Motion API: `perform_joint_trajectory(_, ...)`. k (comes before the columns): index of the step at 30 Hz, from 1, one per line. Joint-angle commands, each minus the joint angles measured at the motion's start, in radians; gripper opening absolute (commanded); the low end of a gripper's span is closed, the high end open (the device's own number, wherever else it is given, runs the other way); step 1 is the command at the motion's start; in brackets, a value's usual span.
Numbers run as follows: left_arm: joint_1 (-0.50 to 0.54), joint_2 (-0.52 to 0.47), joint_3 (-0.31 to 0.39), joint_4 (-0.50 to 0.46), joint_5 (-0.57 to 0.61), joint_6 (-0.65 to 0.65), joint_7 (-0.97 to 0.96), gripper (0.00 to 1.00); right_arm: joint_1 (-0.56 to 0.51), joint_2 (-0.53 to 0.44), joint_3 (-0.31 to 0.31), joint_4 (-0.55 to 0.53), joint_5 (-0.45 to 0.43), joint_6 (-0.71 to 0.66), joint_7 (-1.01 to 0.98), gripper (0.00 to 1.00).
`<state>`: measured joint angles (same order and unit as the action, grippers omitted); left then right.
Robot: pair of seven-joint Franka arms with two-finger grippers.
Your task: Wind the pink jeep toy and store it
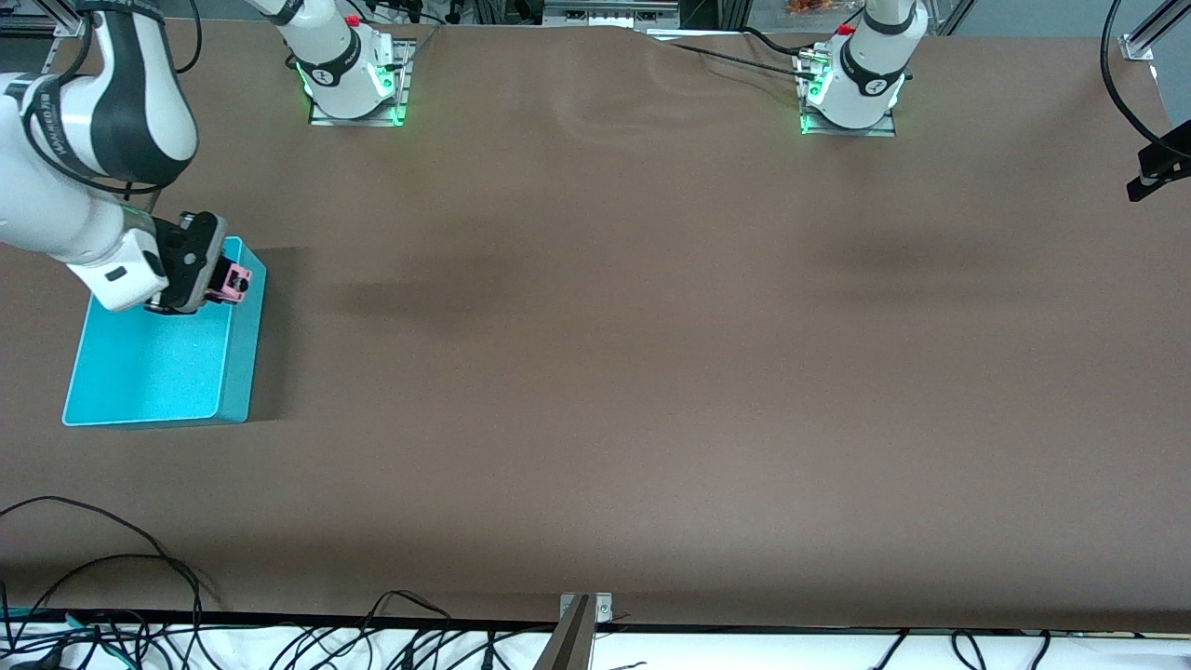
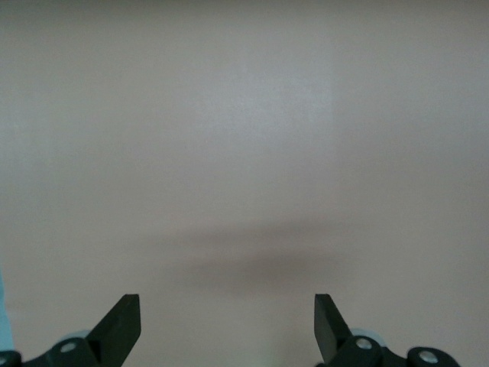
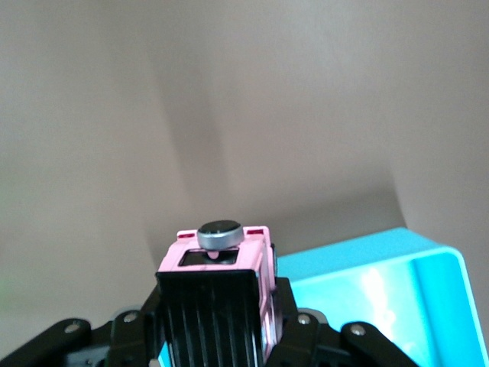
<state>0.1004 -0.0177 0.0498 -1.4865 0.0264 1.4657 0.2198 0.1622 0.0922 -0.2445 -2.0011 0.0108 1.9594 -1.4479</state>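
Front view is showing the right gripper [image 1: 229, 282] pinching the pink jeep toy [image 1: 234, 281] in its jaws over the turquoise bin [image 1: 158, 368]; the left wrist view shows the left gripper [image 2: 228, 325] hanging over bare table [image 1: 651, 372], jaws spread.

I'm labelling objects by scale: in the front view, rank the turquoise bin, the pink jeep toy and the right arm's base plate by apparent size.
1. turquoise bin, largest.
2. right arm's base plate, partly covered by the arm.
3. pink jeep toy, smallest, held in the right gripper over the bin.
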Motion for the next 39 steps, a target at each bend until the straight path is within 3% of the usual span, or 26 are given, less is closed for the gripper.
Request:
perform_joint_trajectory(1,0.007,0.009,-0.004,0.028,-0.019,-0.024,-0.007,1.0,-0.003,0.058,-0.11,0.022,-0.006,-0.002,-0.155,0.26)
perform_joint_trajectory(8,0.008,0.009,-0.002,0.028,-0.019,-0.024,-0.005,1.0,-0.035,0.121,-0.142,0.009,0.017,0.061,-0.328,0.26)
perform_joint_trajectory(19,-0.004,0.013,-0.007,0.026,-0.017,-0.024,-0.007,1.0,-0.119,0.213,-0.147,-0.025,0.023,0.168,-0.391,0.26)
perform_joint_trajectory(31,-0.004,0.013,-0.007,0.028,-0.017,-0.024,-0.007,1.0,-0.124,0.313,-0.147,-0.067,0.167,0.253,-0.485,0.26)
perform_joint_trajectory(39,0.002,0.013,-0.007,0.028,-0.017,-0.024,-0.007,1.0,-0.124,0.353,-0.147,-0.065,0.19,0.265,-0.491,0.26)
